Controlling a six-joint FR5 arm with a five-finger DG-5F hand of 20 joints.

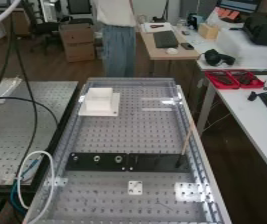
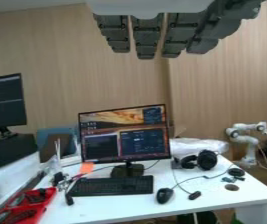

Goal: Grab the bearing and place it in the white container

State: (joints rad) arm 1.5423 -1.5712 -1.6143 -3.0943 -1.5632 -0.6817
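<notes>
In the wrist view the dark grey hand [image 2: 147, 36] hangs with its fingers straight and side by side, nothing held in them. On the bench, the high view has a black plate with small round metal pieces on its left half; one ring-like bearing [image 1: 119, 159] lies near the plate's middle, and another ring [image 1: 97, 158] is to its left. The white container [image 1: 99, 102] stands on a white base at the far left of the perforated bench, beyond the black plate and apart from it.
A thin brown stick [image 1: 186, 142] rises slantwise from the black plate's right end. A white looped cable [image 1: 51, 175] crosses the bench's near left edge. Small white plates [image 1: 135, 188] lie at the near end. Side tables flank the bench; a monitor [image 2: 124, 135] stands on a white desk.
</notes>
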